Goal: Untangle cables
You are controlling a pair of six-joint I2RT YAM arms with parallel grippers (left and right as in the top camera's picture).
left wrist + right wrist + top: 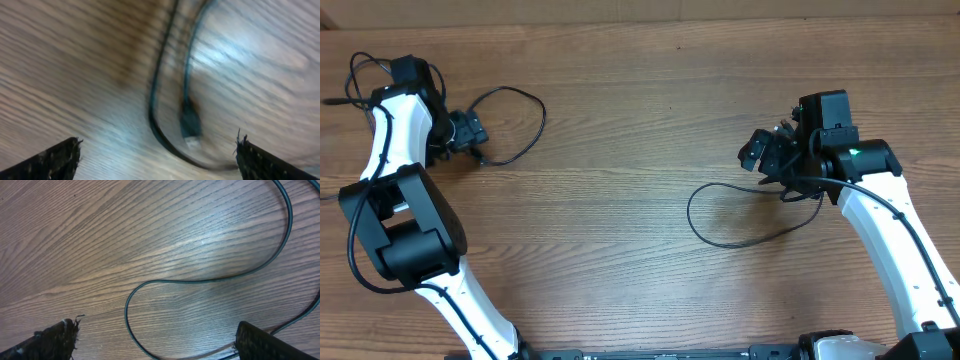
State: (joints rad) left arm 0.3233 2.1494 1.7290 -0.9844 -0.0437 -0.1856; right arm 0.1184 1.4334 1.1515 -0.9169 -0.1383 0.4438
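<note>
Both arms are made of smooth white links joined by boxy black joint housings. The left arm (405, 120) has a large black block (405, 225) partway along, and a thick black wire (382, 135) runs down its white shell. The right arm (890, 230) has a similar wire (900, 215) along its white link and a small green light (855, 152) on its black wrist housing. The left hand (470, 130) and right hand (760, 155) are black. Seen from the wrist cameras, the fingertips (52, 159) are matte black with rough, frayed edges
</note>
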